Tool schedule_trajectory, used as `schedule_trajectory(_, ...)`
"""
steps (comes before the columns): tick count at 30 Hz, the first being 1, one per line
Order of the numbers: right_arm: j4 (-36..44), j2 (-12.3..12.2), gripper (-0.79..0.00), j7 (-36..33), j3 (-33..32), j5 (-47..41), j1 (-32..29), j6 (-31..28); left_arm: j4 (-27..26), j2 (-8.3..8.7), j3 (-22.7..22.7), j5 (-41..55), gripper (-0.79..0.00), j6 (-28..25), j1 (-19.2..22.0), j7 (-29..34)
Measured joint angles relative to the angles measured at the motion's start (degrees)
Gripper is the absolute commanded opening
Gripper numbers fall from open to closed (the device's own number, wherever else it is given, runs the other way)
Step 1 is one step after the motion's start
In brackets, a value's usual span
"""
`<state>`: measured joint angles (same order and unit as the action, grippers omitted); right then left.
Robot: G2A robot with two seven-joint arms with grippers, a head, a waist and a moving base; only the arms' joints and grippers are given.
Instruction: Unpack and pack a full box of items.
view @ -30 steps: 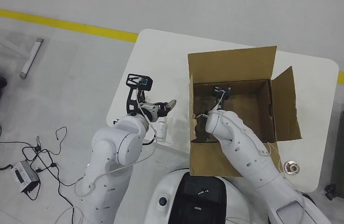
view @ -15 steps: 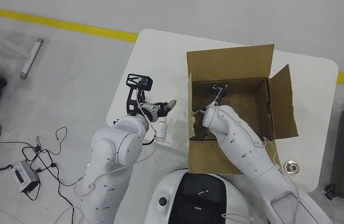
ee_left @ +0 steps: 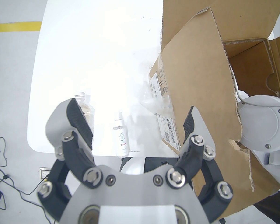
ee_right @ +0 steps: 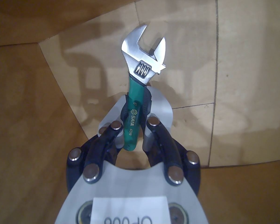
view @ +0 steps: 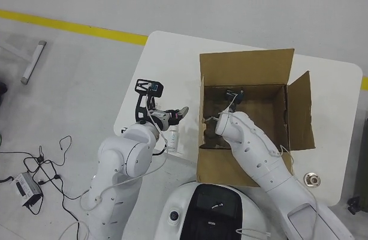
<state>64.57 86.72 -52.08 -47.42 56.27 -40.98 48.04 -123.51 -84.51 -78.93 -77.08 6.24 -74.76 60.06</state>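
An open cardboard box (view: 250,69) stands on the white table (view: 172,66), and its outer wall (ee_left: 200,89) shows in the left wrist view. My right arm (view: 244,144) reaches down into the box. There my right gripper (ee_right: 136,108) is shut on the green handle of an adjustable wrench (ee_right: 142,64), whose steel head points out past the jaws. My left gripper (ee_left: 133,122) hangs open and holds nothing, above the table's near-left edge beside the box. Under it stand a small white spray bottle (ee_left: 120,136) and clear bottles (ee_left: 85,106).
A clear plastic bag (ee_left: 157,103) lies against the box's left wall. A small round metal part (view: 311,178) sits on the table to the right of the box. Cables and a power adapter (view: 27,186) lie on the floor at the left.
My right arm has shifted slightly left inside the box, and the box with its flaps has shifted a little with it. The left arm has kept still.
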Motion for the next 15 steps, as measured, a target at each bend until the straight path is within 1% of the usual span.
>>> schedule_trajectory(9,8.6,-1.6,-0.785,-4.9,-2.6,6.7,-3.2,-0.7,0.0,0.00,0.0,0.0,0.000,0.0,0.0,0.0)
schedule_trajectory(15,17.9,-3.0,-0.785,-7.0,-5.7,11.9,-7.8,-2.9,0.0,0.00,0.0,0.0,0.000,0.0,0.0,0.0)
